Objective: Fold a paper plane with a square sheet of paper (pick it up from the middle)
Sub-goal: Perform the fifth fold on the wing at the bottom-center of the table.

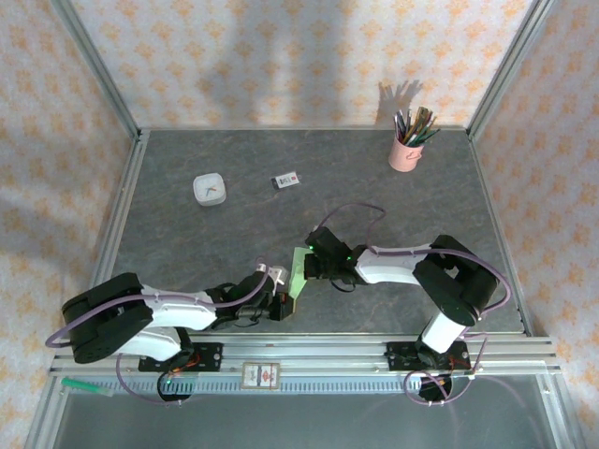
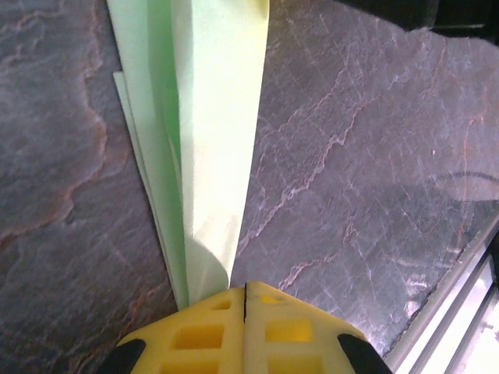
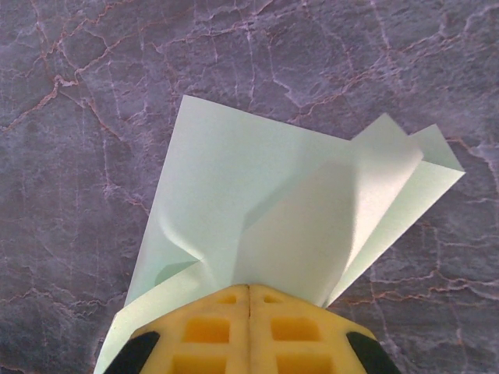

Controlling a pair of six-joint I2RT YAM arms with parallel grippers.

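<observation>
The pale green paper [image 1: 298,273] lies folded into a narrow layered shape on the dark table, between my two grippers. From the left wrist it shows as a long slim strip of stacked flaps [image 2: 210,117]. Its narrow end runs under the left finger of my left gripper [image 2: 245,290], whose jaws are nearly shut. From the right wrist the paper [image 3: 257,187] spreads out wide, with creased flaps lifting at the right. My right gripper [image 3: 249,290] sits on top of it, jaws shut, and paper sticks out from under both fingers.
A pink pencil cup [image 1: 406,150] stands at the back right. A small white square dish [image 1: 209,190] and a small printed card [image 1: 285,181] lie at the back. The table's metal front rail [image 1: 309,351] runs just in front of the grippers.
</observation>
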